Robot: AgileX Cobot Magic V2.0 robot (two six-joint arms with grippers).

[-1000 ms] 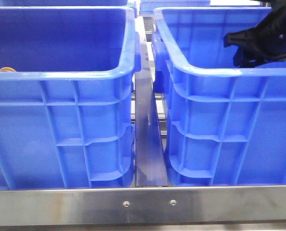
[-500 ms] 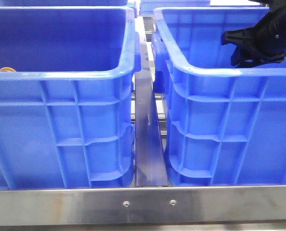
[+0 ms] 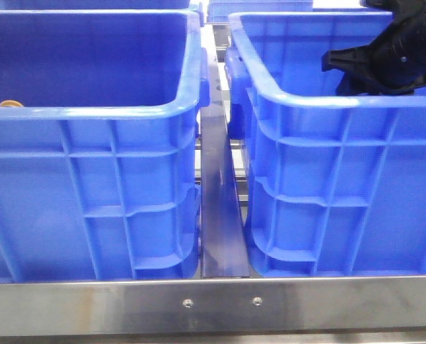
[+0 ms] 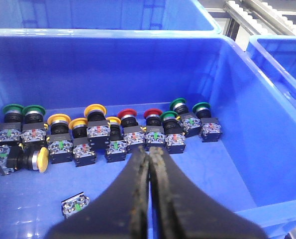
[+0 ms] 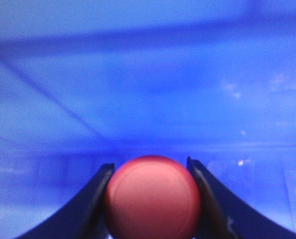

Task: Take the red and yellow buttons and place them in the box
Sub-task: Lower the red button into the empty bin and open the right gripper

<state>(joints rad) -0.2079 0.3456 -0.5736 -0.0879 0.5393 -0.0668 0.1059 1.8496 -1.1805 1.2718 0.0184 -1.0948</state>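
Two big blue crates stand side by side on the steel-framed worktop (image 3: pixel 213 304), a narrow metal strip (image 3: pixel 218 215) running between them.

The right hand (image 5: pixel 150 172) is clamped on a red button (image 5: pixel 152 196): its two dark fingers (image 5: pixel 95 199) press against either side of the round red cap, which fills the gap between them. Behind it there is only blurred blue crate wall and floor. From the front, the right arm (image 3: pixel 391 57) hangs dark over the inside of the right-hand crate (image 3: pixel 327 165), above its near rim, so the red button is held within that crate's opening, off the floor.

The left hand (image 4: pixel 149 164) has its fingers pressed together, tip to tip, with nothing between them. It hovers over the left-hand crate (image 3: pixel 91 158), whose floor carries a loose row of push buttons: green-capped ones (image 4: pixel 12 112) at both ends, several yellow buttons (image 4: pixel 58 122) in the middle, and two more red-capped ones (image 4: pixel 127 115) just beyond the fingertips. One yellow button (image 4: pixel 38 159) lies on its side near the row's end, and a small contact block (image 4: pixel 75 205) sits alone, apart from the rest.
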